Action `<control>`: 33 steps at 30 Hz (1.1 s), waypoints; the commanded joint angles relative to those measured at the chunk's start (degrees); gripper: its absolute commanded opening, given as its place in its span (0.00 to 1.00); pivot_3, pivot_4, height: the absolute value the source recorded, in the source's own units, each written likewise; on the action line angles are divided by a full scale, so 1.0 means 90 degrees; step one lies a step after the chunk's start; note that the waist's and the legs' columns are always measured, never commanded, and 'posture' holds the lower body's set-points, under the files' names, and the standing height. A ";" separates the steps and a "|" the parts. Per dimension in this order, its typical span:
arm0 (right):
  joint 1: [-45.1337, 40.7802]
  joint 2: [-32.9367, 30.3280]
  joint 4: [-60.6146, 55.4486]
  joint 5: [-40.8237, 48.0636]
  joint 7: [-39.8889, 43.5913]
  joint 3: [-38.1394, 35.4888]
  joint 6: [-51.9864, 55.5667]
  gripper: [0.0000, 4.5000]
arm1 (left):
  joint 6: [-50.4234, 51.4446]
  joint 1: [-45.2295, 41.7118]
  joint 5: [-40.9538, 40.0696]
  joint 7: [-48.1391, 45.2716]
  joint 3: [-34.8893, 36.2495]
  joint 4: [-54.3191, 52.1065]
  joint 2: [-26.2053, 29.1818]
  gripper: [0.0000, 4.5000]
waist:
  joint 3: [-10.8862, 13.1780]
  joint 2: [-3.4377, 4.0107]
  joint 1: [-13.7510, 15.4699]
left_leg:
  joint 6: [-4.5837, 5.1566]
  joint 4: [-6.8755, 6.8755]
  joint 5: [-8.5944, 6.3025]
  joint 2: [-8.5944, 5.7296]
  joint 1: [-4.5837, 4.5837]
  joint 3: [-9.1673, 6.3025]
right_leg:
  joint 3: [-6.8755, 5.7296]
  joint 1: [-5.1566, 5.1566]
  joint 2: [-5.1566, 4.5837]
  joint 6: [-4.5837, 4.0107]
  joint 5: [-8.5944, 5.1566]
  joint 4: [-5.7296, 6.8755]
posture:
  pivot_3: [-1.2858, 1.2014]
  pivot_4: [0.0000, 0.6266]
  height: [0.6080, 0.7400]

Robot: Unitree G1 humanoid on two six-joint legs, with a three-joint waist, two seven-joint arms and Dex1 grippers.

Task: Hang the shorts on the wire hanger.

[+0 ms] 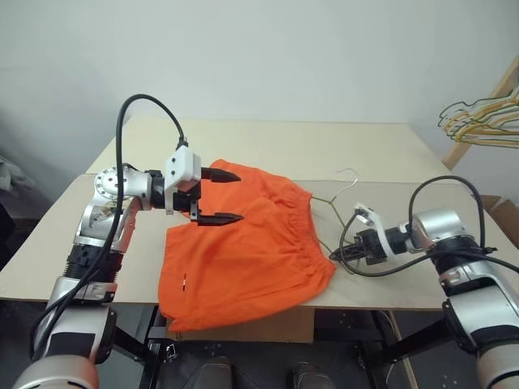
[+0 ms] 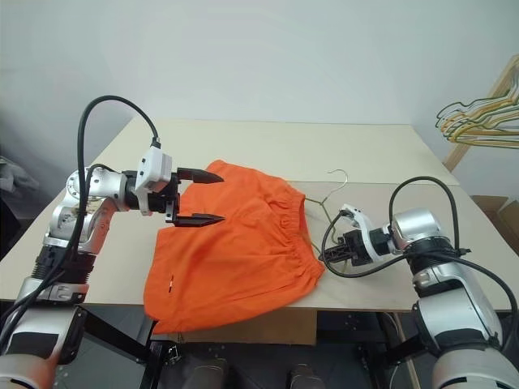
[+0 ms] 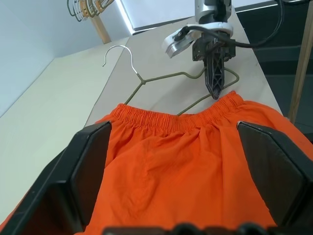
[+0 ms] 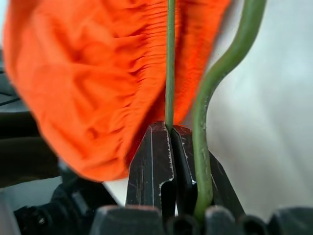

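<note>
Left gripper [image 1: 219, 195] wide open, hovering over my shorts [image 1: 243, 251], which lie flat on the bench [image 1: 324, 150]. Hanger [image 1: 336, 194] sits just right of the waistband. Right gripper [image 1: 336, 254] is clamped on its wire.

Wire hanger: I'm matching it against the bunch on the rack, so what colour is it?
The wire hanger is grey-green with a silvery hook, clearest in the left wrist view.

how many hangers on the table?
1: the thin grey-green wire hanger, beside the orange shorts, pinched by the right hand. A separate yellow-green hanger bunch hangs off-table; partly cropped.
</note>
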 commanded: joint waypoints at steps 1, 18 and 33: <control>-0.0198 -0.0131 -0.0117 0.0000 0.0272 -0.0139 -0.0181 0.00 | -0.0007 -0.0053 -0.0066 0.0009 0.0119 -0.0207 0.0077 0.99 | 0.0000 0.0000 0.0002 | 0.0000 0.0000 0.0000 0.0000 -0.0001 0.0000 | 0.0000 0.0000 0.0000 0.0000 0.0000 0.0000 | 0.60 0.00 1.00; -0.0103 -0.0744 -0.3791 -0.0872 -0.1539 -0.0379 -0.0763 0.00 | -0.1494 -0.1524 0.0793 0.0065 -0.0036 0.1828 -0.0034 0.99 | 0.0003 0.0005 -0.0020 | -0.0001 0.0000 0.0000 0.0004 -0.0011 0.0003 | -0.0001 -0.0018 0.0002 -0.0002 -0.0003 0.0002 | 0.57 0.00 1.00; -0.0832 -0.0924 -0.5979 -0.0767 -0.1211 0.0461 -0.0137 0.00 | -0.4452 -0.3999 0.2398 -0.0499 -0.0681 0.5807 -0.0485 0.99 | 0.0002 0.0006 -0.0027 | -0.0008 0.0003 -0.0003 -0.0001 -0.0113 0.0007 | 0.0000 -0.0109 -0.0002 -0.0047 0.0028 -0.0006 | 0.55 0.00 1.00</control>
